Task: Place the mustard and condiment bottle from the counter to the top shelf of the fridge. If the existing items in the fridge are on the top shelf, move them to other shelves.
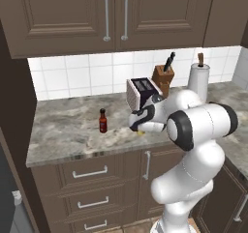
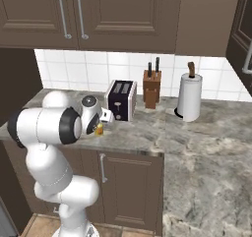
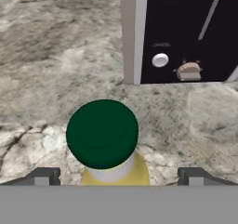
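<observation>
The mustard (image 3: pixel 116 172), a yellow bottle with a green cap, stands on the counter (image 1: pixel 63 130) near its front edge, in front of the toaster. My gripper (image 3: pixel 120 177) hangs open just above it, one fingertip on each side of the bottle and neither touching it. In the base views the hand covers most of the mustard (image 1: pixel 140 133) (image 2: pixel 99 129), leaving only a yellow sliver below the gripper (image 1: pixel 139 128) (image 2: pixel 100 123). The condiment bottle (image 1: pixel 102 121), dark red with a black cap, stands upright on the counter a short way left of the hand.
A toaster (image 1: pixel 142 92) (image 2: pixel 121 99) (image 3: pixel 186 32) stands close behind the mustard. To the right of it are a knife block (image 1: pixel 163 77) (image 2: pixel 151 88) and a paper towel roll (image 1: pixel 198 80) (image 2: pixel 189 97). Wall cabinets hang overhead; drawers sit under the counter.
</observation>
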